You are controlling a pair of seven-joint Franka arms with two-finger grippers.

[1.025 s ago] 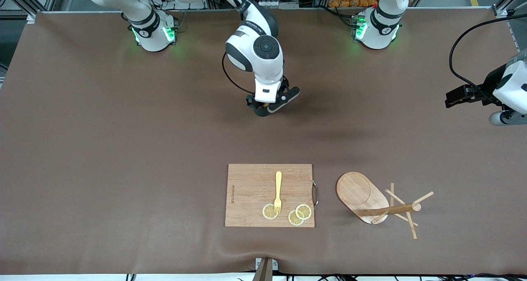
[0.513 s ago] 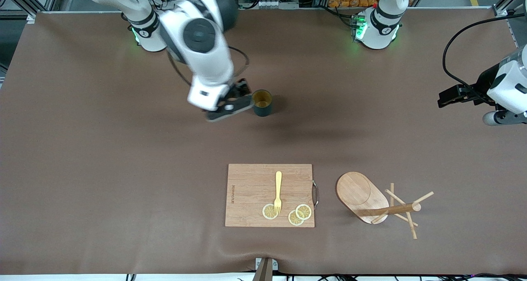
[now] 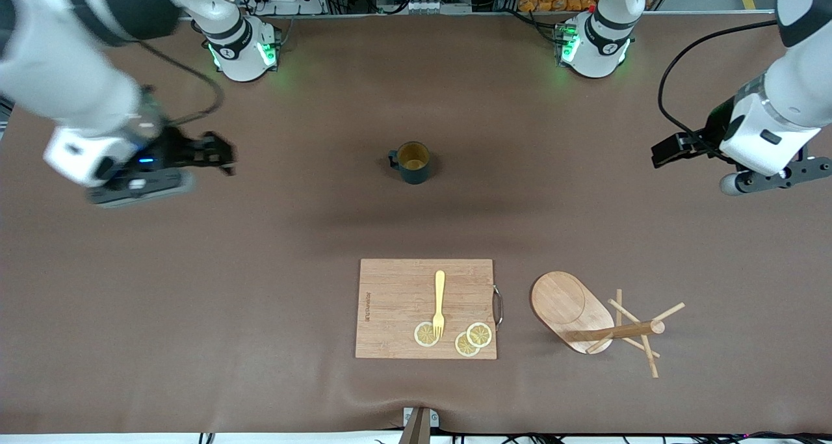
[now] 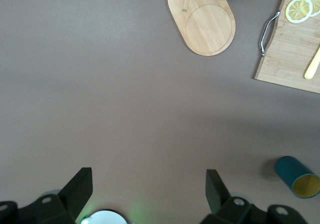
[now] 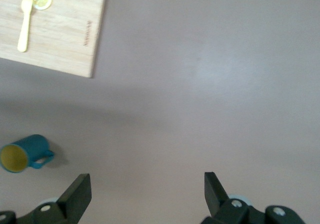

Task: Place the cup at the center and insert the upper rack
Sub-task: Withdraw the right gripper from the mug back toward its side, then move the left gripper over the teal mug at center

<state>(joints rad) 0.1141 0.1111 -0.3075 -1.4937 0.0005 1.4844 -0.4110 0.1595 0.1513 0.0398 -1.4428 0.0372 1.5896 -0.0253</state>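
Note:
The dark teal cup (image 3: 414, 162) stands upright alone on the brown table, near its middle, tan inside showing. It also shows in the left wrist view (image 4: 298, 176) and in the right wrist view (image 5: 22, 154). The upper rack (image 3: 572, 307) stands upright on its base, nearer the front camera than the cup and toward the left arm's end; its post and stick pegs rise above the table. Its base shows in the left wrist view (image 4: 205, 22). My right gripper (image 3: 218, 153) is open and empty, up over bare table toward the right arm's end. My left gripper (image 3: 673, 150) is open and empty over the left arm's end.
A rectangular wooden cutting board (image 3: 396, 301) lies beside the rack, nearer the front camera than the cup. It carries a yellow fork (image 3: 439, 301) and three lemon slices (image 3: 426, 334). A metal handle (image 3: 498, 306) sits on its side facing the rack.
My right gripper has let go of the cup and swung away toward the right arm's end. The cup stays standing. My left gripper has moved inward over the table.

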